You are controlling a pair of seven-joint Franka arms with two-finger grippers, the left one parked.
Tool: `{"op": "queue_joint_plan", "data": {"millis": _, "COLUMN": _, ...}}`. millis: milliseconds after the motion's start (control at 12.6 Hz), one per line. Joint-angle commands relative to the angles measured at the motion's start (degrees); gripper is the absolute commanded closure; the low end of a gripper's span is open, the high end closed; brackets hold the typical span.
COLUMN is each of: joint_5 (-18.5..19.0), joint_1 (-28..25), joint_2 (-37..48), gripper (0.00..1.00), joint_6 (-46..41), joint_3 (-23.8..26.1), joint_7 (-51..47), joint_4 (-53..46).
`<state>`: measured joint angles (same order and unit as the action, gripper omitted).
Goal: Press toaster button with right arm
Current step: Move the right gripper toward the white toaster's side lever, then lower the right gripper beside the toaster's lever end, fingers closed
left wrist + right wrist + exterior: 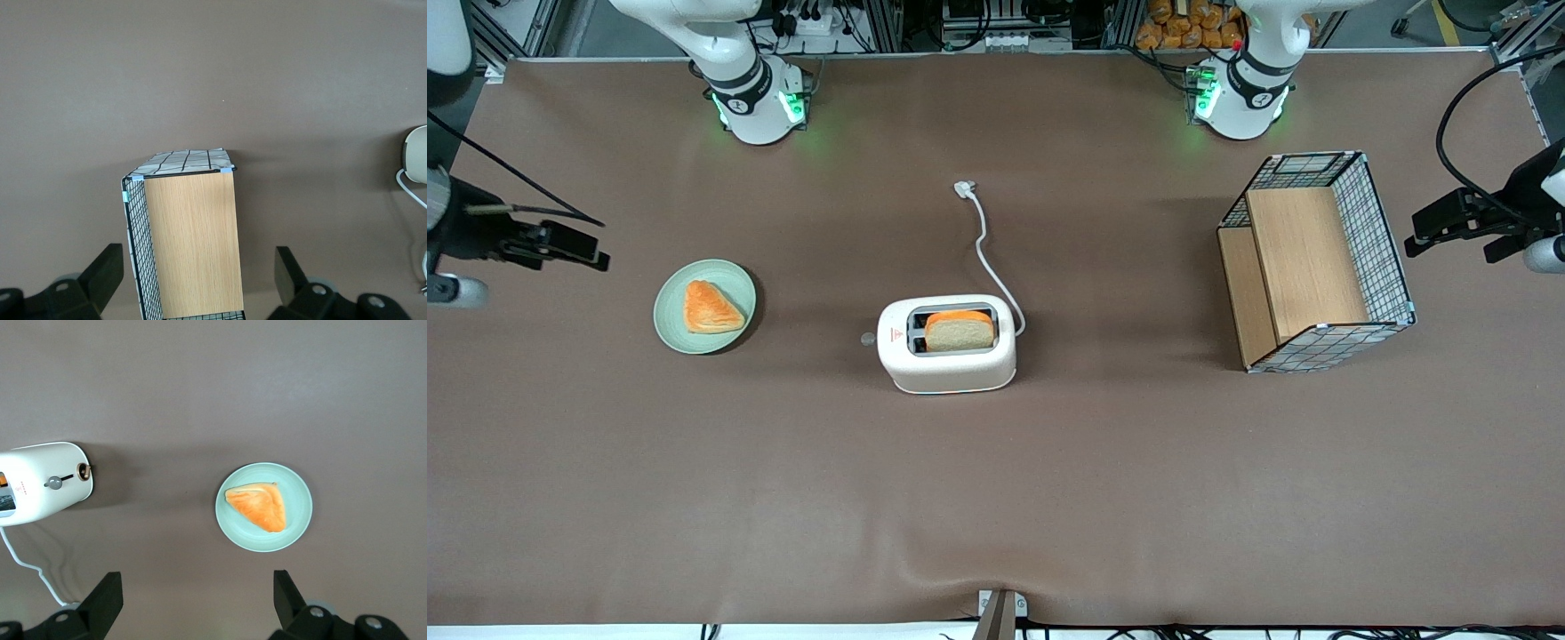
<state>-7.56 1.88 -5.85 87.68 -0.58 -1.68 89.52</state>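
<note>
Toaster button (55, 482), a small stiff knob on the light toaster (947, 343), probably needed a firm push; the gripper (560, 244) hovered well apart, jaws open.

Brown table (694, 498), toaster (947, 364), green plate (669, 313), wire basket (1383, 258), end effector (574, 246) above
</note>
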Motion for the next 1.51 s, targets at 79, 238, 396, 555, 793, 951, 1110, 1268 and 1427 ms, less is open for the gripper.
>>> {"op": "queue_joint_plan", "data": {"millis": 79, "joint_5": -3.3, "joint_1": -1.3, "joint_2": -4.7, "gripper": 0.0, "joint_6": -0.1, "joint_3": 0.3, "joint_7": -0.7, "joint_4": -1.0}}
{"op": "queue_joint_plan", "data": {"millis": 238, "joint_5": -4.4, "joint_1": -3.6, "joint_2": -6.7, "gripper": 0.03, "joint_6": 1.3, "joint_3": 0.8, "joint_7": -0.7, "joint_4": -1.0}}
{"op": "queue_joint_plan", "data": {"millis": 396, "joint_5": -4.4, "joint_1": -7.0, "joint_2": -8.9, "gripper": 0.36, "joint_6": 3.0, "joint_3": 0.8, "joint_7": -0.7, "joint_4": -1.0}}
{"op": "queue_joint_plan", "data": {"millis": 555, "joint_5": -6.2, "joint_1": -8.9, "joint_2": -11.2, "gripper": 0.72, "joint_6": 3.9, "joint_3": 0.8, "joint_7": -0.8, "joint_4": -0.9}}
{"op": "queue_joint_plan", "data": {"millis": 793, "joint_5": -11.1, "joint_1": -11.4, "joint_2": -13.9, "gripper": 1.0, "joint_6": 6.2, "joint_3": 0.8, "joint_7": -0.8, "joint_4": 0.1}}
{"op": "queue_joint_plan", "data": {"millis": 951, "joint_5": -12.2, "joint_1": -13.6, "joint_2": -14.3, "gripper": 1.0, "joint_6": 11.8, "joint_3": 0.9, "joint_7": -1.0, "joint_4": 3.4}}
{"op": "queue_joint_plan", "data": {"millis": 1110, "joint_5": -16.8, "joint_1": -13.9, "joint_2": -16.2, "gripper": 1.0, "joint_6": 14.4, "joint_3": 0.9, "joint_7": -1.1, "joint_4": 4.0}}
{"op": "queue_joint_plan", "data": {"millis": 1268, "joint_5": -17.1, "joint_1": -16.4, "joint_2": -17.4, "gripper": 1.0, "joint_6": 17.6, "joint_3": 0.9, "joint_7": -1.0, "joint_4": 4.2}}
{"op": "queue_joint_plan", "data": {"millis": 1427, "joint_5": -17.2, "joint_1": -17.5, "joint_2": -19.2, "gripper": 1.0, "joint_6": 20.0, "joint_3": 1.0, "joint_7": -1.0, "joint_4": 4.2}}
